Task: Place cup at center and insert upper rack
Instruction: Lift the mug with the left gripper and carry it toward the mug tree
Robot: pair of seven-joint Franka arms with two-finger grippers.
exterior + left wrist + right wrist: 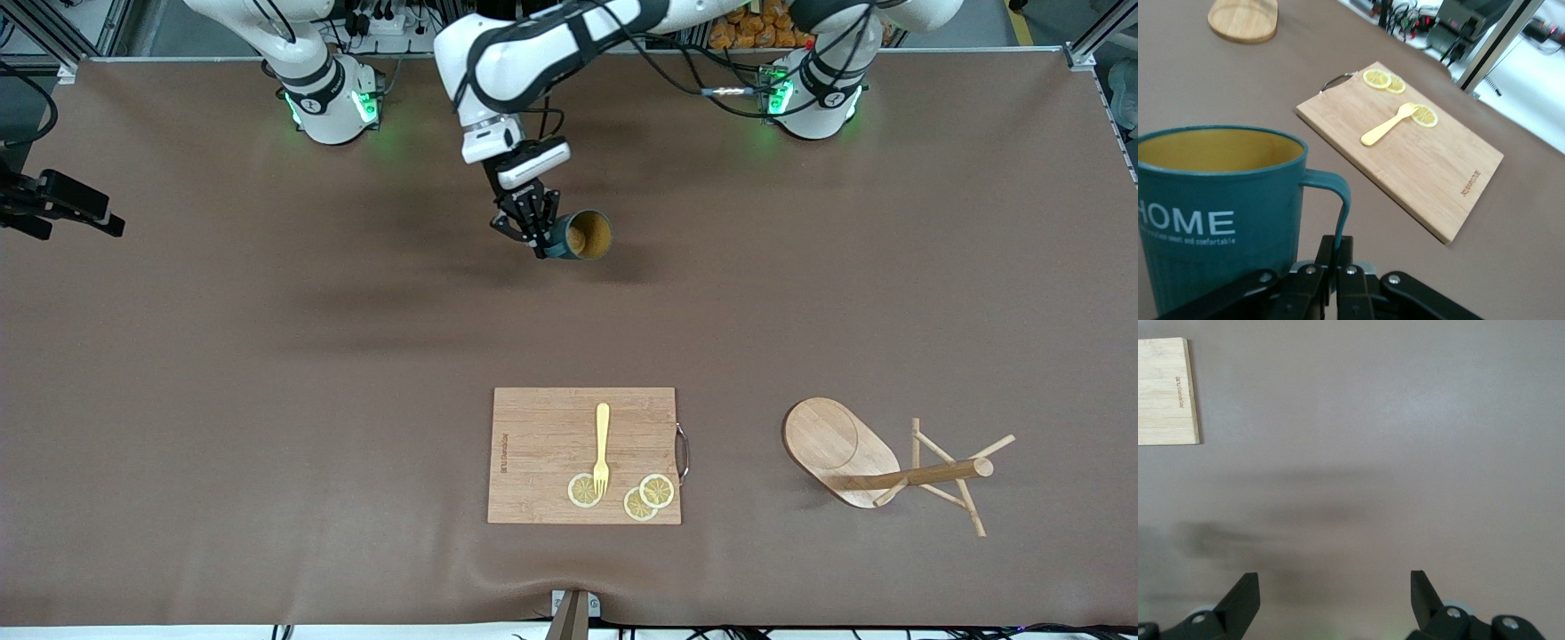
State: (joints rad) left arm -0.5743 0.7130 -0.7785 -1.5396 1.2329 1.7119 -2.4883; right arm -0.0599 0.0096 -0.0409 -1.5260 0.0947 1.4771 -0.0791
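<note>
Dark teal ribbed cup (pixel 582 236) with a yellowish-tan inside hangs in the air over the brown tabletop (pixel 267 356), tipped so that its mouth faces the front camera. The left claw (pixel 533 233) is clamped tight on the cup's side handle (pixel 1338 200), with its fingers (pixel 1341 253) pinched together around the thin loop. White lettering reading "HOME" (pixel 1185 221) runs across the cup's outer wall in the left wrist view. The left arm reaches from its base across to the middle of the tabletop, over the part near the robots' bases.

Nearer to the front camera lies a rectangular light wooden cutting board (pixel 582 455) with a small metal handle (pixel 683 452) on the edge toward the left arm's end. On the board rest a yellow plastic fork (pixel 602 447) and three round lemon slices (pixel 647 496); the fork's tines overlap one slice.

The light wooden mug tree (pixel 880 462) stands upright toward the left arm's end of the tabletop, well apart from the board. Its oval flat base (pixel 836 449) lies flat, and its round post with thin pegs points up.

The right claw (pixel 1335 593) waits with its fingers (pixel 1241 600) spread wide and nothing between them, over bare tabletop at the right arm's end.
</note>
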